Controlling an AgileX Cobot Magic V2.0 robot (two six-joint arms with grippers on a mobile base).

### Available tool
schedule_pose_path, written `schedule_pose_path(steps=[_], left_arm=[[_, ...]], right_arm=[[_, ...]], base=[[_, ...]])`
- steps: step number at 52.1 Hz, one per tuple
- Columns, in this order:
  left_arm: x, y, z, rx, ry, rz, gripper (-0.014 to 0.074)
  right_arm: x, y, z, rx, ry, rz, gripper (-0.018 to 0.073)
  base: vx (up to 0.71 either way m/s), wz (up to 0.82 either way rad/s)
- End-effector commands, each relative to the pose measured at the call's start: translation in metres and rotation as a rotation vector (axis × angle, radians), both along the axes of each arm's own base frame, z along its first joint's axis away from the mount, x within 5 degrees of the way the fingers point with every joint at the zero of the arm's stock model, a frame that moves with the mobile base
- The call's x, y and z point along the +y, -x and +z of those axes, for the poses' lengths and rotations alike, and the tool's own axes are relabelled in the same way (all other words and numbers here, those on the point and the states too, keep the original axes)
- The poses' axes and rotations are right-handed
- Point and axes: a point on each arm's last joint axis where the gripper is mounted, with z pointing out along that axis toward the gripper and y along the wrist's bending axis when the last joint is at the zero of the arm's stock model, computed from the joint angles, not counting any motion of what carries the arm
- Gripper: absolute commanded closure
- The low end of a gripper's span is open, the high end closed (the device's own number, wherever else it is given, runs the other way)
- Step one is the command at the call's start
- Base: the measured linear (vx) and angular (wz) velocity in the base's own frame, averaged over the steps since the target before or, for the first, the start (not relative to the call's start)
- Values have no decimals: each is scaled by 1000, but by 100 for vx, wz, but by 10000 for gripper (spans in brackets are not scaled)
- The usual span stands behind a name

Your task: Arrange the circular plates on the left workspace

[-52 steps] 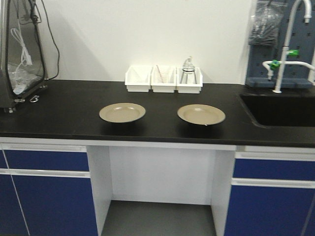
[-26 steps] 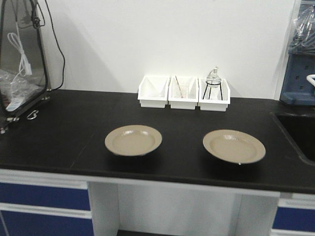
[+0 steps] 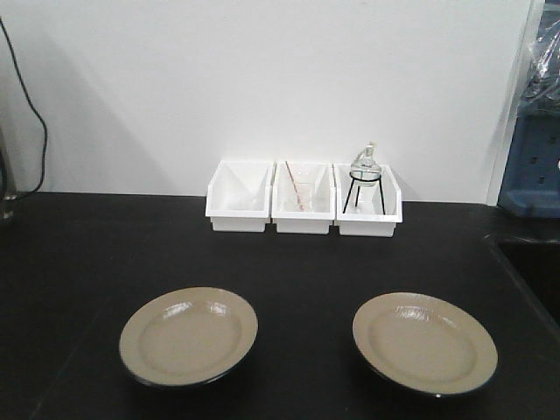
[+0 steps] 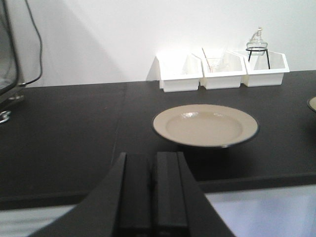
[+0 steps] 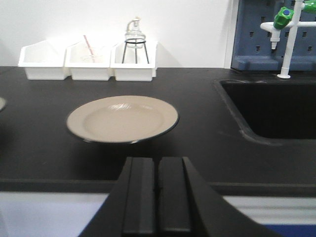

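Two round beige plates lie flat on the black countertop [image 3: 297, 262]. The left plate [image 3: 188, 335] also fills the middle of the left wrist view [image 4: 205, 125]. The right plate [image 3: 424, 341] lies ahead in the right wrist view [image 5: 122, 118]. My left gripper [image 4: 153, 157] is shut, empty, short of the counter's white front edge and a little left of its plate. My right gripper [image 5: 157, 160] is shut and empty too, just before the front edge, slightly right of its plate. Neither gripper shows in the front view.
Three white bins [image 3: 303, 208] stand in a row against the back wall; the middle one holds a clear beaker with a straw, the right one a glass flask on a black stand [image 3: 364, 177]. A recessed black sink [image 5: 271, 106] with a white faucet [image 5: 287, 39] lies at the right.
The front view has closed in on the counter: plates and bins look larger and lower in the frame, and the cabinets below have dropped out of sight. The plates have not shifted on the counter.
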Motion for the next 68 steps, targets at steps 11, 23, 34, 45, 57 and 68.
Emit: schedule_pose_path(steps=[11,23,34,45,57,68], left_arm=[[0,1,1,-74,13,-5,594],[0,1,1,-74,13,-5,594],[0,1,1,-74,13,-5,594],[0,1,1,-74,13,-5,594],[0,1,1,-74,13,-5,594],[0,1,1,-74,13,-5,594]], right_arm=[[0,0,1,-72,13,-1,561],[0,0,1,-72,13,-1,561],[0,0,1,-72,13,-1,561],[0,0,1,-72,13,-1,561],[0,0,1,-72,13,-1,561],[0,0,1,-72,13,-1,561]], base=[[40,-18],[33,-7],[25,6],[14,2],[5,-5],[0,0]])
